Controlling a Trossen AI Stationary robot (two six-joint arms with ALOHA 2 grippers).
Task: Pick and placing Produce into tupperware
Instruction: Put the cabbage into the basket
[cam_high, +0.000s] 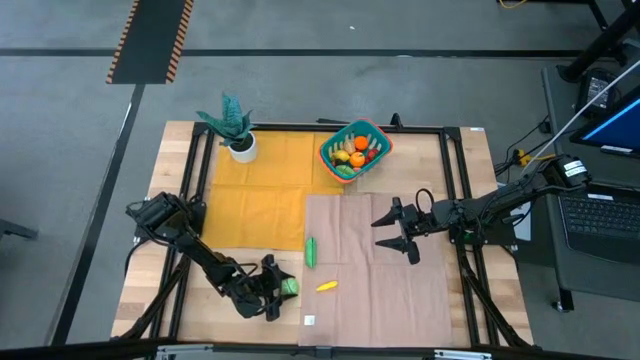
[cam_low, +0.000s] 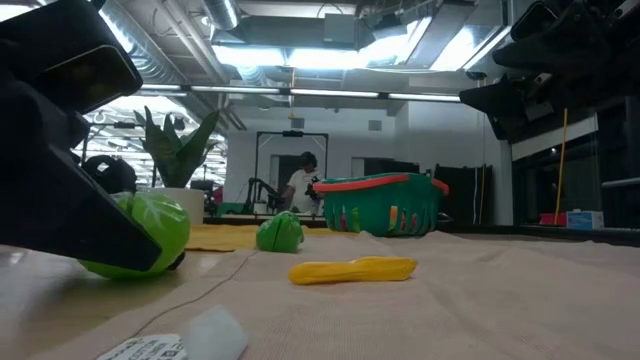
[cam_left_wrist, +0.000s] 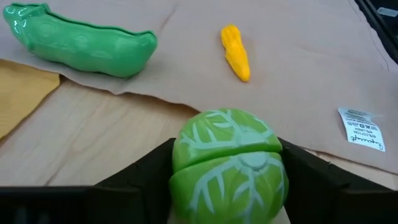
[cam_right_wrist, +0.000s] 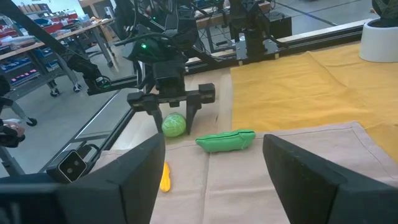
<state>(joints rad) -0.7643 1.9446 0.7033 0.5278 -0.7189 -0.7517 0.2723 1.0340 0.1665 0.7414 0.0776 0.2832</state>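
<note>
My left gripper (cam_high: 285, 287) is low at the table's near-left and shut on a light green toy cabbage (cam_left_wrist: 230, 168). A green pea pod (cam_high: 311, 250) and a small yellow toy vegetable (cam_high: 326, 286) lie on the beige cloth just beyond it. The teal tupperware (cam_high: 354, 150) with its orange-red rim stands at the far middle and holds several red, orange and green pieces. My right gripper (cam_high: 395, 232) hovers open over the beige cloth at the table's middle right, with nothing between its fingers (cam_right_wrist: 130, 180). My left gripper has the cabbage pinched between its two fingers, one finger (cam_left_wrist: 146, 171) on each side of the round body (cam_left_wrist: 186, 155). The fingers come slanting down from the table's left. The cabbage (cam_low: 140, 235) sits upright with its underside on the bare wood beside the cloth's edge.
A teal potted plant in a white pot (cam_high: 238, 128) stands at the far left on the yellow cloth (cam_high: 255, 195). A white label (cam_left_wrist: 362, 127) lies at the beige cloth's near edge. Black rails (cam_high: 455, 170) frame the table. A person (cam_low: 300, 180) shows far behind in the room.
</note>
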